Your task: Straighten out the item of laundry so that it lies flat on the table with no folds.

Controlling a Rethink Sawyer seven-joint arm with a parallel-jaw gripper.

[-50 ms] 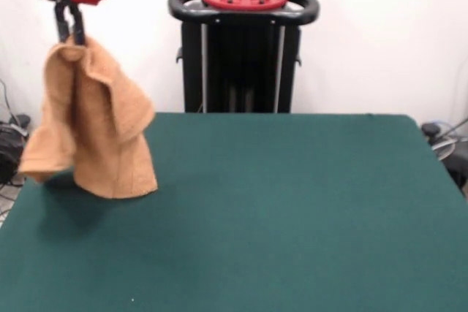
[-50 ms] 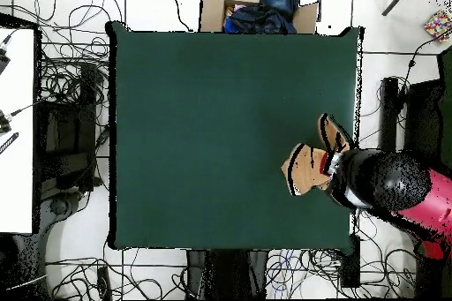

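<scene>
None of the flattening is done, as far as you can judge here. Your end effector (image 1: pixel 70 33) is clenched on the towel (image 1: pixel 95 126) at one top corner or edge, and the cloth hangs from it in loose vertical folds. The towel's lower hem sits at or just above the bench (image 1: pixel 292 202) near its edge; you cannot tell whether it touches. What is left, by my reading, is all of it: lay the cloth down, spread it open and work out every fold.

From the front you get the hang of the towel, its draped lobes and the pinch point, none of which show from above. From overhead you get position instead: the towel (image 2: pixel 309 163) appears as a small bunched shape close to one side edge of the bench (image 2: pixel 212 121), partly hidden under the arm (image 2: pixel 388 184), with plenty of green surface open beside it. Overhead, the end effector itself is partly in view.
</scene>
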